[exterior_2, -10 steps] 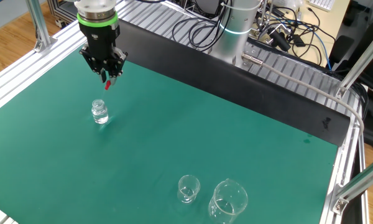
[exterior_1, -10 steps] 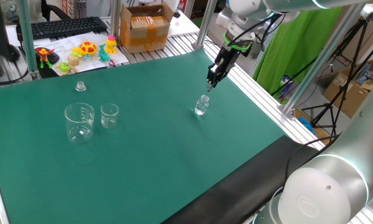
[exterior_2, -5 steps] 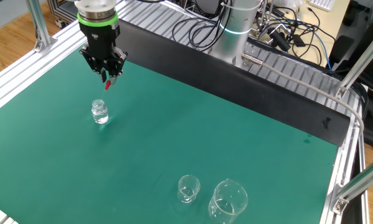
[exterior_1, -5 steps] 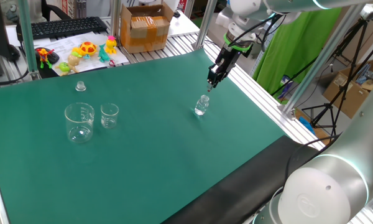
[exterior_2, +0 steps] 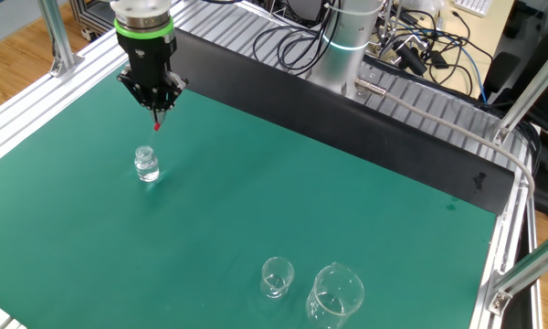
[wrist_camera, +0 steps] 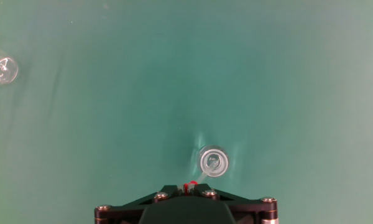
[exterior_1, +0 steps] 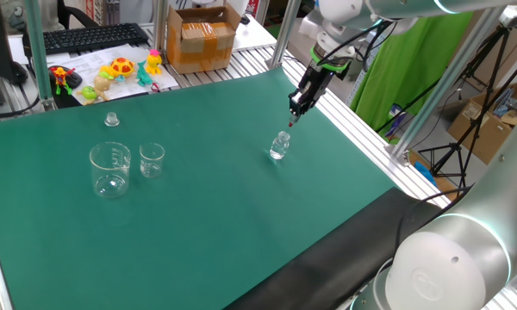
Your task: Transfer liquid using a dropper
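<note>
- Your arm reaches down from above, with the gripper [exterior_2: 156, 111] hanging above and just beside the small glass bottle [exterior_2: 146, 165].
- Your fingers are pinched on the dropper [exterior_2: 157, 125], red bulb between them, stem pointing downward.

The tool [exterior_2: 157, 111] hung above the green bench [exterior_2: 283, 196], pinching the red bulb of the dropper [exterior_2: 157, 125] between its fingers. Below and just beside it stood a small clear bottle [exterior_2: 146, 165]. Two beakers, small [exterior_2: 277, 277] and large [exterior_2: 334, 295], stood close together near the front edge.
</note>
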### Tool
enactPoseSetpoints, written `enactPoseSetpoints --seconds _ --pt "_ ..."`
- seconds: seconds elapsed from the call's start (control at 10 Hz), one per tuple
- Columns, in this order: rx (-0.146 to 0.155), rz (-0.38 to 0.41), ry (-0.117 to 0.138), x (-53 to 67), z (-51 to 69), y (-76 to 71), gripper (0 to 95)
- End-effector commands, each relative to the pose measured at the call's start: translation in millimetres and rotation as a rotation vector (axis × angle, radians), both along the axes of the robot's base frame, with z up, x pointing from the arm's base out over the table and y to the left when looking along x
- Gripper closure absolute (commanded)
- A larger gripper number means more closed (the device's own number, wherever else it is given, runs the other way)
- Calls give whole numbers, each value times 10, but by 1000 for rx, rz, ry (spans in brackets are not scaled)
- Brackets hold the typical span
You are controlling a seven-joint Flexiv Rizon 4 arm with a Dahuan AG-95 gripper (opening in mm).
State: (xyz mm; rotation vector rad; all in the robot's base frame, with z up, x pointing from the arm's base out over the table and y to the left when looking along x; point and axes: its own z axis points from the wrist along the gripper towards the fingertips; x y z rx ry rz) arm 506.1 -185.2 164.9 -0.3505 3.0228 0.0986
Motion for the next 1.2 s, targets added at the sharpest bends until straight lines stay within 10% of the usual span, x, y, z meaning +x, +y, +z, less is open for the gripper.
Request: enactPoseSetpoints --seconds 0.1,1.2 --pt "1 1 4 1 16 0 950" --pt "-5 -33 56 56 542 123 950"
